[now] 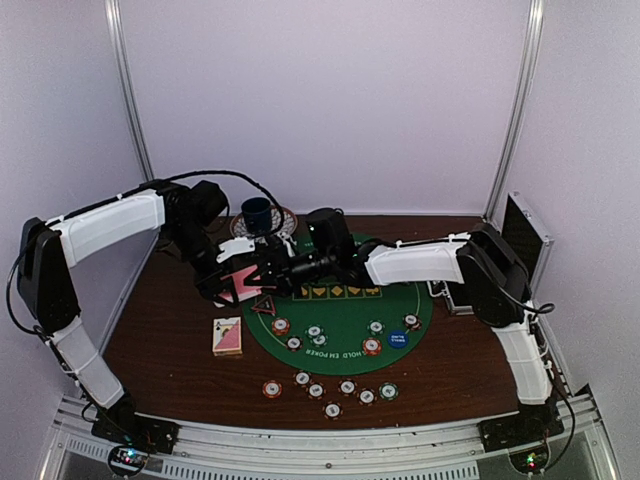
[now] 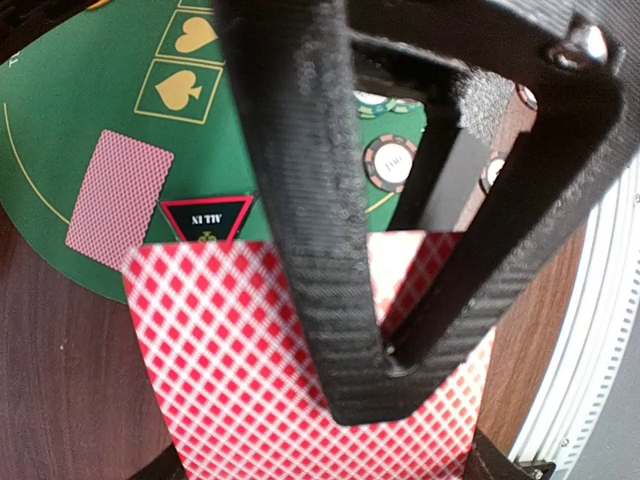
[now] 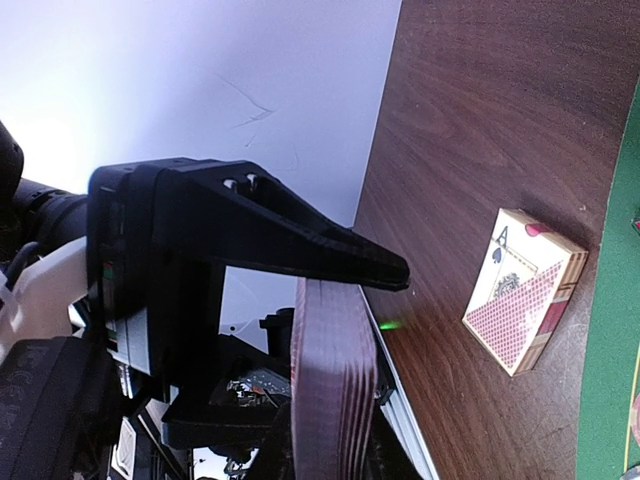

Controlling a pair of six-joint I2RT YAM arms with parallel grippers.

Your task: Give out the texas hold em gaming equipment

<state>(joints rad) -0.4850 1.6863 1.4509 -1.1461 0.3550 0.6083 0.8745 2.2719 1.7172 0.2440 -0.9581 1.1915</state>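
Card stack (image 2: 220,340) clamped in left pincer (image 1: 234,282), right pincer (image 1: 264,274) straddling it.

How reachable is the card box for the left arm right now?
Probably not for a pick: the left gripper is shut on the deck of cards. The card box lies nearby on open wood with nothing between, so only the full gripper stands in the way.

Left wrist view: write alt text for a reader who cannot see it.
A black tool is clamped on a stack of red-patterned cards filling the foreground. Beyond lie a green mat with one face-down card, a black triangle marker and striped chips, on a brown table.
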